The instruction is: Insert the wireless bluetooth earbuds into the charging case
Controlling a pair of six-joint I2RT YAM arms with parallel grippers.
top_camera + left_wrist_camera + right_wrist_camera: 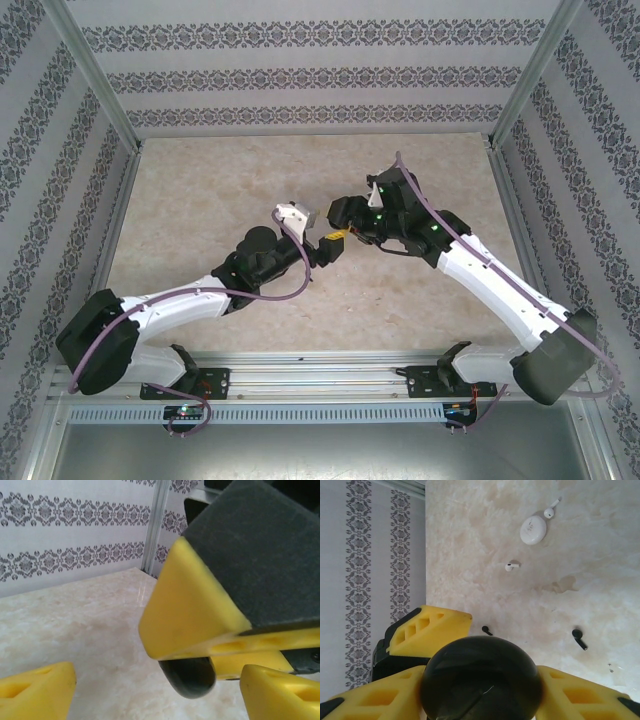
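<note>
Your right claw [480, 696] is clamped on the round black charging case [481, 672], holding it clear of the table [470, 540]. Your left claw [160, 697] stands wide open, gripping nothing, and meets the right claw tip to tip. Past the held case, one black earbud [486, 630] lies near it on the marble and a second black earbud [579, 639] lies well apart. Farther off, a white earbud [511, 566] lies alone, and another white earbud [551, 511] lies just beside the white case [533, 530].
</note>
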